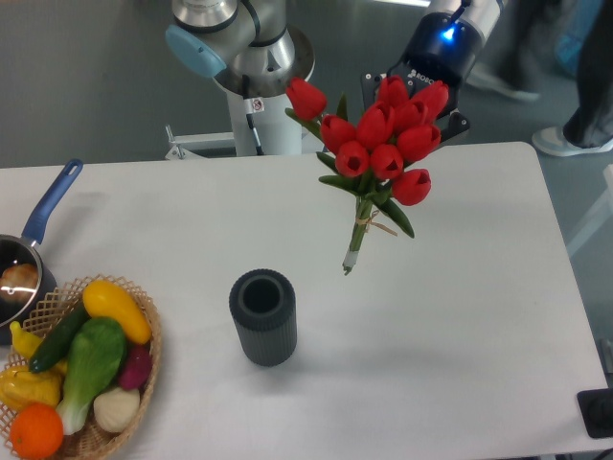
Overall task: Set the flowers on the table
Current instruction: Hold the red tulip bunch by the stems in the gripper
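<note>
Flowers, a bunch of red tulips with green leaves and string-tied stems (pixel 383 144), are hanging in the air above the far middle of the large white rectangular bench (pixel 460 316), stem ends pointing down and slightly left, not touching the surface as far as I am able to judge. I am reading the black two-finger hand (pixel 414 91) as sitting directly behind the blooms; its fingers are hidden by the petals, so I cannot tell from this view whether it is closed on the bunch, though the bunch hanging unsupported suggests it is being carried. A blue light is glowing on the wrist above the hand.

Nearer the camera, a dark grey ribbed cylindrical vase (pixel 262 316) is standing upright and empty, well apart from the stems. At the left edge, a woven wicker basket of colourful vegetables (pixel 81 383) and a blue-handled saucepan (pixel 34 249) are sitting undisturbed.

Progress, in my judgement: the bunch is clear of the vase; the lowering and release onto the bench are not yet done. Open bench right of the vase is looking suitable for the set-down.
</note>
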### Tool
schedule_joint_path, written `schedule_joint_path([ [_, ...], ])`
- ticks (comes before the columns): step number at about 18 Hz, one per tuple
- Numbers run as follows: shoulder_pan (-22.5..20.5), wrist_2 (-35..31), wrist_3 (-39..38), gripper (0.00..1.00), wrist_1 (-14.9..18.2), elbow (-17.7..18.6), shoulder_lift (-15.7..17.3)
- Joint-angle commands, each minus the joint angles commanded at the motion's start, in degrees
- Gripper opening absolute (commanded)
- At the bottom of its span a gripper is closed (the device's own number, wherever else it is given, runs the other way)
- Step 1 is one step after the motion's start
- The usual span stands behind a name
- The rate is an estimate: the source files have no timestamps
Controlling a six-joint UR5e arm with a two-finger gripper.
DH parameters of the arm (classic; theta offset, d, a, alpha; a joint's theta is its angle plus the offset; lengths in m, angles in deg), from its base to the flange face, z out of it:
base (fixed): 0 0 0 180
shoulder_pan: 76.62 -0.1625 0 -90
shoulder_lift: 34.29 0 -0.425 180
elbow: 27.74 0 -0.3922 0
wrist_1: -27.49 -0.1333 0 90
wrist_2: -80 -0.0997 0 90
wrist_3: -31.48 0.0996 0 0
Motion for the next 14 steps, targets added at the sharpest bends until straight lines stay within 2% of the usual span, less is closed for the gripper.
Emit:
schedule_joint_path([
  [2, 0.44, -0.44, 0.35, 0.01, -0.09, 1.4, 0.7],
  [4, 0.26, -0.53, 0.0, 0.01, 0.0, 0.09, 0.35],
  [10, 0.0, -0.88, 0.09, 0.01, -0.09, -0.09, 0.26],
  [14, 0.18, -8.06, 0.0, 0.01, -0.09, -1.58, 0.35],
])
